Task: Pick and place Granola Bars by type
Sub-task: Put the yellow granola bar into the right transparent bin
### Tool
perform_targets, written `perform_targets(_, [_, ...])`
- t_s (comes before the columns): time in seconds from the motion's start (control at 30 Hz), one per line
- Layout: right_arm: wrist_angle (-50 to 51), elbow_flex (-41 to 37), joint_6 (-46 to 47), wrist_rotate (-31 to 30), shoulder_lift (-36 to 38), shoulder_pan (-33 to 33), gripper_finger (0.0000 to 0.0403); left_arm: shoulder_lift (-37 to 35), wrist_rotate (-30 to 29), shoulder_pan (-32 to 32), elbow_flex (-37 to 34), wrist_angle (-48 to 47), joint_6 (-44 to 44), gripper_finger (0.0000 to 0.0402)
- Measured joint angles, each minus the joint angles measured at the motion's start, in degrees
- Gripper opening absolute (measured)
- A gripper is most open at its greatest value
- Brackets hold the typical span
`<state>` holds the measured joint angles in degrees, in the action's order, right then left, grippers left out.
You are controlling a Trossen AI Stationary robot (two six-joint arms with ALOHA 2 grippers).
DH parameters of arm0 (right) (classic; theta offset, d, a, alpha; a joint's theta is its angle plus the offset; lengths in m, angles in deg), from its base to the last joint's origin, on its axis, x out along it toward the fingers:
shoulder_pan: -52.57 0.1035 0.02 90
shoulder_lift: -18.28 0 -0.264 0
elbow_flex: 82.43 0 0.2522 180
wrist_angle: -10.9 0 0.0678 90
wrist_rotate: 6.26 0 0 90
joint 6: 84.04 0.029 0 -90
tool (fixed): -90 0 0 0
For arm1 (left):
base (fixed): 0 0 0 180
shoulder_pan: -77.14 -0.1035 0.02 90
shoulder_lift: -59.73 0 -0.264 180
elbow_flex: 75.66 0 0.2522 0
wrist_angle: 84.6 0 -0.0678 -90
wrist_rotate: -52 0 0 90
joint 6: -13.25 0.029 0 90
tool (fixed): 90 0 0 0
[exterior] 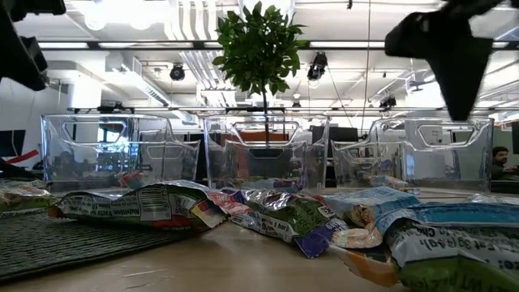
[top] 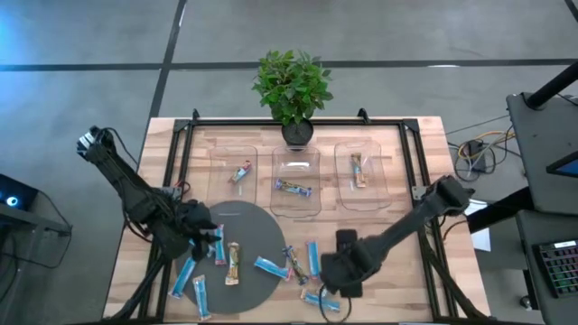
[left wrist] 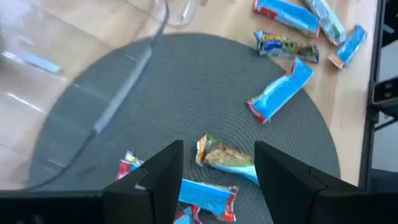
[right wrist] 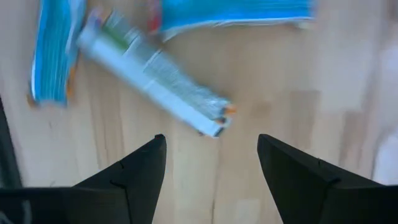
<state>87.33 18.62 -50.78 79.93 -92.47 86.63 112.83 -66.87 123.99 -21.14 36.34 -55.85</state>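
A: Where is the left claw (top: pixel 209 236)?
B: Over the dark round mat's (top: pixel 248 217) left edge, fingers spread, nothing held, above a blue bar (left wrist: pixel 208 198).

A: And the granola bars (top: pixel 271 267)?
B: Scattered on the mat and the table (top: pixel 406 280); one in each of three clear trays (top: pixel 296 185).

A: The right claw (top: pixel 336 291)?
B: Released too, low over the table beside a silvery bar (right wrist: pixel 155 81).

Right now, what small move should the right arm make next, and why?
Probably lower the right pincer straight down and slightly forward onto the silvery bar. Its fingers are open and empty, the bar lies loose on the wood just ahead of them, and each tray holds only one bar so far.
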Motion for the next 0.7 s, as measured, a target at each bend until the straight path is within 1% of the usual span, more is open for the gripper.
perform_targets(0.17, [-0.62, 0.37, -14.48, 3.04, -4.71, 0.77, 0.0242, 0.11, 1.45, 0.04, -0.73, 1.84, -0.56, 0.0179])
perform_targets(0.23, [-0.96, 0.61, -18.24, 2.44, -6.14, 0.80, 0.0242, 0.11, 1.56, 0.09, -0.59, 2.00, -1.08, 0.0179])
perform_targets(0.4, [-6.25, 0.70, -25.50, 2.12, -7.63, 0.85, 0.0242, 0.11, 1.58, 0.09, -0.36, 2.47, -1.64, 0.0179])
perform_targets(0.53, [-9.59, 0.55, -29.27, 2.17, -9.08, 0.86, 0.0242, 0.11, 1.60, 0.09, -0.36, 2.97, -2.71, 0.0179])
perform_targets(0.7, [-10.68, 0.53, -30.02, 2.37, -11.22, 0.59, 0.0241, 0.11, 1.58, 0.09, -0.37, 3.35, -3.18, 0.0179])
